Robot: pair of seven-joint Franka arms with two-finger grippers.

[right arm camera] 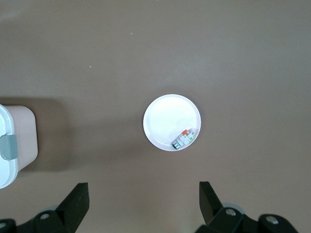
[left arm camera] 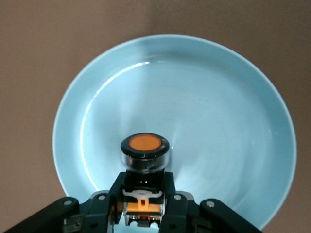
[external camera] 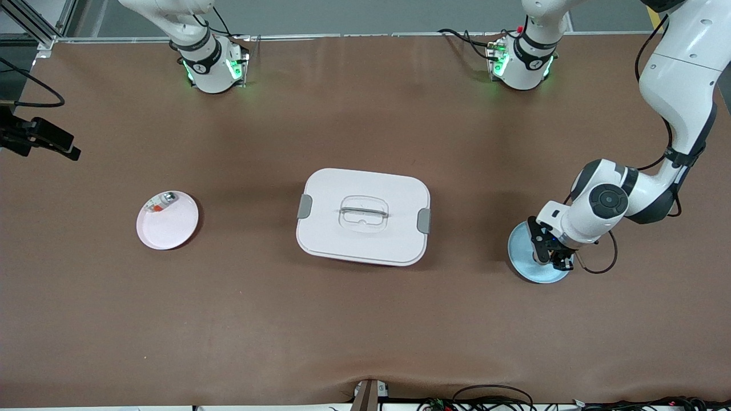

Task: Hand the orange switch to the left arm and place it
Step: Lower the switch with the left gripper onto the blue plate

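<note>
While left gripper (left arm camera: 144,206) clamps orange switch (left arm camera: 144,151), blue plate (left arm camera: 233,97) below

Three cameras: one high over the table, two on the wrists.
The front view faces the arm bases from above. The left wrist view looks close down on the blue plate (left arm camera: 175,131); the right wrist view looks from high on the pink plate (right arm camera: 171,121), both also in front view.

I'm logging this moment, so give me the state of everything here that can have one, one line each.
Left gripper: shut on the orange switch, over the blue plate.
Orange switch: gripped, cap up.
Blue plate: bare apart from the switch over it.
Right gripper: open, waiting high above the pink plate.
Pink plate: holds a small silver and orange part at its rim.
Box: lid on, latches down.
</note>
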